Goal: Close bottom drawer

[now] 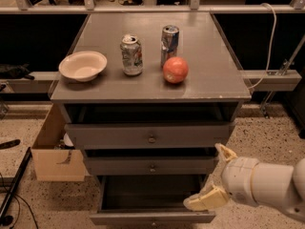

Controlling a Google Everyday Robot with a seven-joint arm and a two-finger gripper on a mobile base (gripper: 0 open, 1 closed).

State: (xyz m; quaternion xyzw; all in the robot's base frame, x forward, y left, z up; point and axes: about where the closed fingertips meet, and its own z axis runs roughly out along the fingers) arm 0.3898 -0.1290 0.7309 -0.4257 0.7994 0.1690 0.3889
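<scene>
The grey cabinet [150, 92] has three drawers. The bottom drawer [152, 217] is pulled out toward me, its dark inside showing behind a shallow grey front with a small round knob [153, 223]. The middle drawer [151, 166] and the upper drawer [150, 136] stand slightly out. My gripper [214, 178] is at the cabinet's lower right, beside the bottom drawer's right front corner. It is open and empty, with one cream finger [224, 152] up and the other finger [205, 202] low near the drawer's right edge.
On the cabinet top stand a cream bowl [83, 65], a crushed can [131, 55], a taller can [169, 44] and a red apple [175, 69]. A cardboard box [53, 149] sits on the floor at the left. A white cable [269, 46] hangs at the right.
</scene>
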